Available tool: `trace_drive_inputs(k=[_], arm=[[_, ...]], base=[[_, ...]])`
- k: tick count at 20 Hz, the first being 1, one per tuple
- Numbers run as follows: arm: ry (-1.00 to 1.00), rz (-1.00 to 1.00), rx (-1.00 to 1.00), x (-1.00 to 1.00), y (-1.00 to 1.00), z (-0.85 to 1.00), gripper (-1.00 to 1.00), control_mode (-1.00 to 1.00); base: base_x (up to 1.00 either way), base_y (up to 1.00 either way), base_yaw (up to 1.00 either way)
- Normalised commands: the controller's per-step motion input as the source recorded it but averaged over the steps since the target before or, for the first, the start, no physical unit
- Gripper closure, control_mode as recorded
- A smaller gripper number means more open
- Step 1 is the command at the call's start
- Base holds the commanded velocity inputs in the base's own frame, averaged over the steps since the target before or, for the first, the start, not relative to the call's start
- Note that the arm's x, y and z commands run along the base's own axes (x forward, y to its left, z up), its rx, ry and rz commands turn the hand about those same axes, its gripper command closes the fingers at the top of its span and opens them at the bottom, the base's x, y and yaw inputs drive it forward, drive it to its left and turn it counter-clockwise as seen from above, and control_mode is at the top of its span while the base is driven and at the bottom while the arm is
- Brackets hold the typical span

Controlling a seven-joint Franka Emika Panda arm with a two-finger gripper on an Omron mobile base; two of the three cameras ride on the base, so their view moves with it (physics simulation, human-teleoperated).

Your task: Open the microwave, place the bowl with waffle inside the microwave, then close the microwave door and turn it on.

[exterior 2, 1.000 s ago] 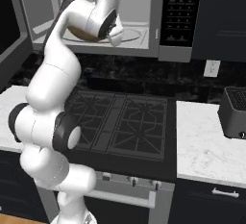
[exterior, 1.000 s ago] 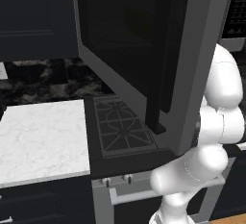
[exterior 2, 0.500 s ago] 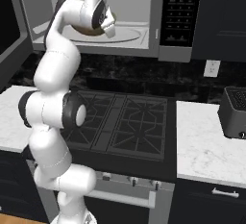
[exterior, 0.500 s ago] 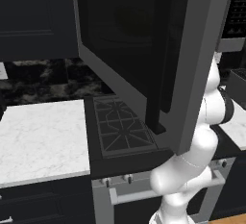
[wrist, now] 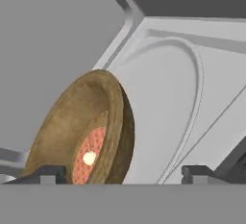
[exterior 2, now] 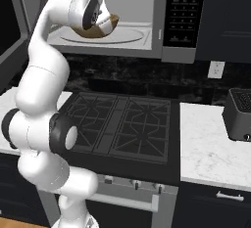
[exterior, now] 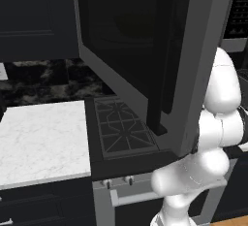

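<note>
My pincer (wrist: 125, 172) stood open inside the microwave (exterior 2: 147, 21), its two tips spread wide apart with nothing clamped between them. The bowl (wrist: 84, 131) sat just beside the left tip on the pale turntable (wrist: 163, 107), with the waffle (wrist: 89, 155) lying in its bottom. The microwave door (exterior: 145, 60) hung swung out wide to the left above the stove (exterior 2: 122, 124).
</note>
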Motion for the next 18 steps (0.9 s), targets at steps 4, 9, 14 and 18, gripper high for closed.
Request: trace_drive_inputs(k=[4,9,14,18], arm=[[-0.61,0.0,-0.04,-1.0,-0.07,-0.81,-1.0,-1.0],[-0.58,0.0,-0.01,-1.0,-0.24,-0.96,-1.0,-1.0],[-0.28,-0.02,0.04,-1.0,-0.45,-0.05,-1.0,-1.0],[0.01,-0.04,0.05,-1.0,-0.44,0.55,-1.0,-1.0]], base=[[0.0,0.0,0.0],[0.0,0.0,0.0],[0.0,0.0,0.0],[0.0,0.0,0.0]])
